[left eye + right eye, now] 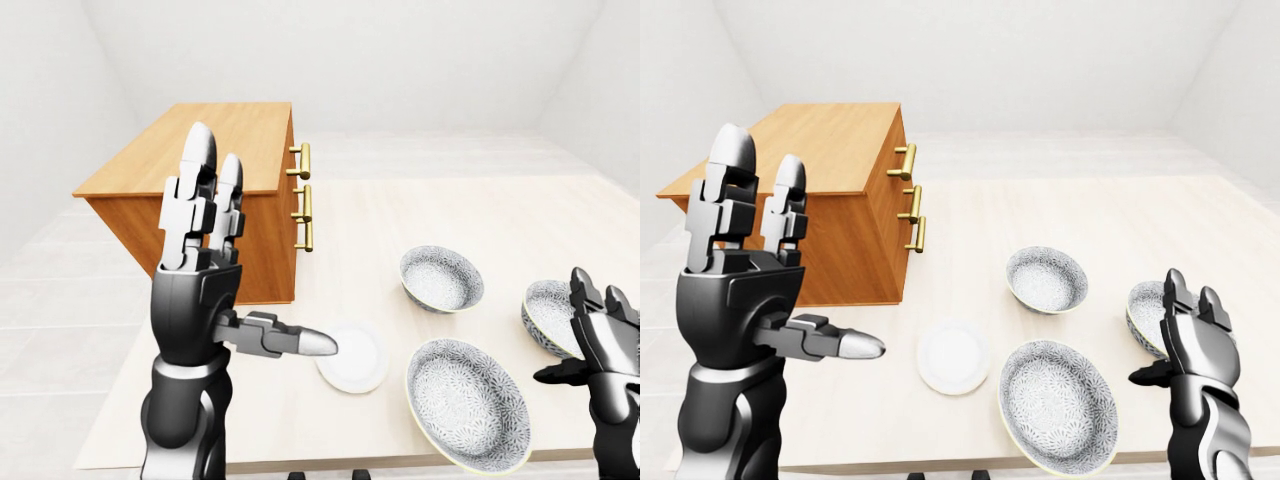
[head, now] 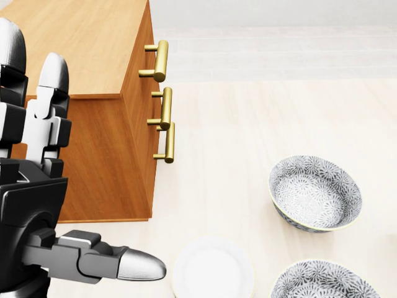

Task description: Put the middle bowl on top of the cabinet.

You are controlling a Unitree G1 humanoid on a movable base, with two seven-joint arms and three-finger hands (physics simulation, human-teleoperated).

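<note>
The left robot hand [image 1: 200, 300] is raised at the left of the left-eye view, its fingers spread apart and empty, before the wooden cabinet [image 1: 230, 150]. The right robot hand [image 1: 1195, 345], at lower right, is also spread and holds nothing. On the table [image 1: 500, 215] lie a white plate [image 1: 352, 358] and three patterned bowls: the upper bowl [image 1: 441, 278], the wide lower bowl [image 1: 468, 402], and the middle bowl [image 1: 545, 315] at the right edge, partly behind the right robot hand.

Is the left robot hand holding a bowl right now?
No, the left robot hand is open and empty, upright beside the cabinet in the left-eye view.
</note>
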